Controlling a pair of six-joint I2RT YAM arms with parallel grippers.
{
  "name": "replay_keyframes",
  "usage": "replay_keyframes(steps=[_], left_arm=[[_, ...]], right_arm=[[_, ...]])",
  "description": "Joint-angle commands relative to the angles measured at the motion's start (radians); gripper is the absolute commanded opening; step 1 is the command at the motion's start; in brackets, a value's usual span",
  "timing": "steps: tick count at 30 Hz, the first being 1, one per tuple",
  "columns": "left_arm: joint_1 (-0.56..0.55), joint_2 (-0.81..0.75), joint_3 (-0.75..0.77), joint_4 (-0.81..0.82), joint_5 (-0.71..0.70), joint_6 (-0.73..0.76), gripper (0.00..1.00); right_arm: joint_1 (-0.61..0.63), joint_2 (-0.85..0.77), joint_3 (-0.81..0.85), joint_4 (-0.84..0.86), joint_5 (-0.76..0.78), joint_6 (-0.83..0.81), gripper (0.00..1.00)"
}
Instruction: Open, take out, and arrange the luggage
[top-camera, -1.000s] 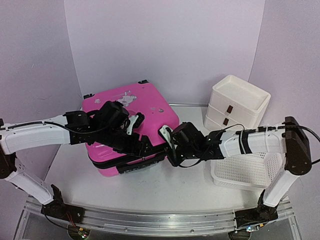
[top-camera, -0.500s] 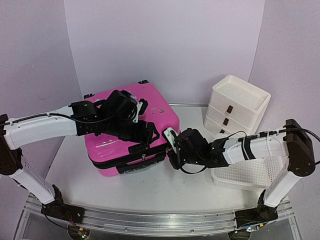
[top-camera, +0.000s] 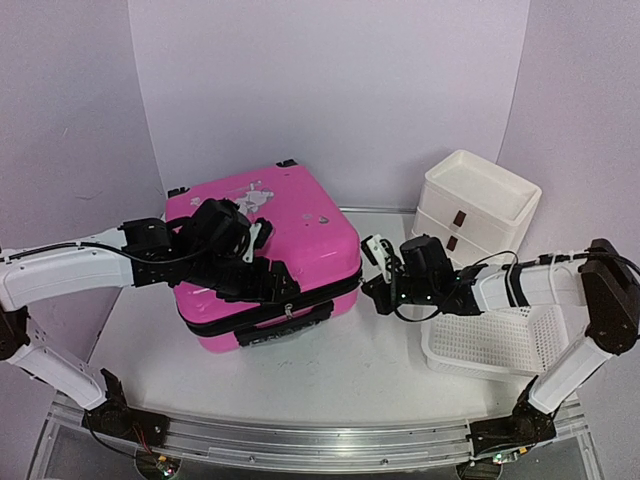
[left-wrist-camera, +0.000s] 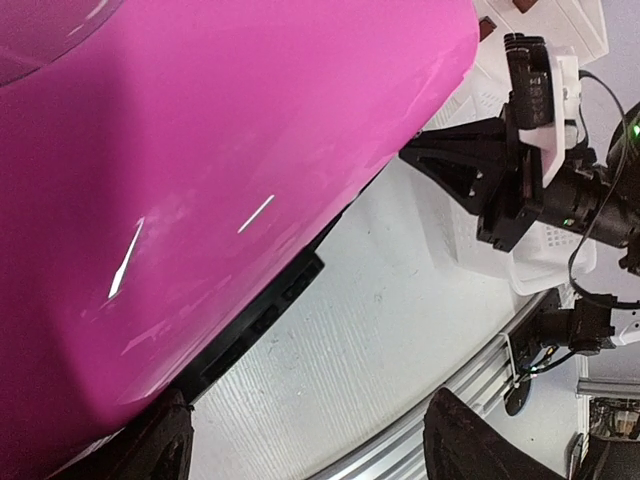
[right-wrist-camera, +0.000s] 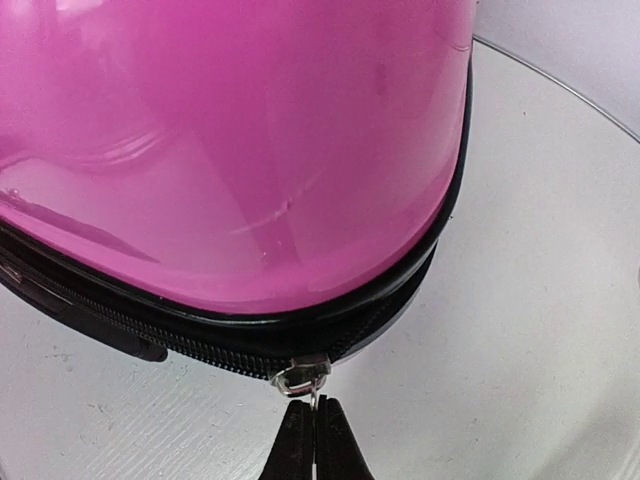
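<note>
The hot-pink luggage (top-camera: 262, 240) lies flat on the table with its black zip band facing the front. My right gripper (right-wrist-camera: 316, 408) is shut on the small metal zip pull (right-wrist-camera: 316, 392), which hangs from the silver slider (right-wrist-camera: 303, 374) at the case's front right corner. The top view shows that gripper (top-camera: 366, 277) at the same corner. Left of the slider the zip teeth are parted. My left gripper (top-camera: 268, 288) hangs over the lid's front edge. Its dark fingers (left-wrist-camera: 165, 445) stand wide apart with nothing between them, over the pink shell (left-wrist-camera: 200, 150) and the bare table.
A white drawer stack (top-camera: 475, 205) stands at the back right. A white mesh basket (top-camera: 495, 340) sits under my right forearm. An aluminium rail (top-camera: 300, 440) runs along the near table edge. Purple walls close the back and sides.
My right gripper has slid right along the front of the case to its right corner, still pinching the zip pull. The left arm swung toward the right, then came back left over the lid.
</note>
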Motion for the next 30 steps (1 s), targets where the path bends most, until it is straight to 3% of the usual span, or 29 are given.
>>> replay_keyframes(steps=[1, 6, 9, 12, 19, 30], left_arm=[[0.101, 0.010, -0.027, -0.183, -0.245, 0.019, 0.80], [0.102, 0.013, -0.001, -0.205, -0.223, 0.039, 0.81], [0.102, 0.024, 0.053, -0.214, -0.156, 0.079, 0.84], [0.098, 0.013, 0.115, -0.217, -0.070, 0.130, 0.91], [0.097, 0.041, 0.377, -0.336, 0.066, 0.241, 0.95], [0.098, 0.266, 0.771, -0.399, 0.060, 0.358, 0.94]], right_arm=[[-0.162, 0.015, 0.060, -0.026, -0.078, -0.032, 0.00], [-0.263, 0.120, 0.177, -0.015, -0.294, -0.123, 0.00], [-0.268, 0.167, 0.222, -0.021, -0.490, -0.194, 0.00], [-0.243, 0.169, 0.193, 0.069, -0.576, -0.173, 0.00], [-0.095, 0.154, 0.184, 0.126, -0.554, -0.212, 0.00], [0.228, 0.188, 0.289, 0.099, -0.386, -0.154, 0.00]])
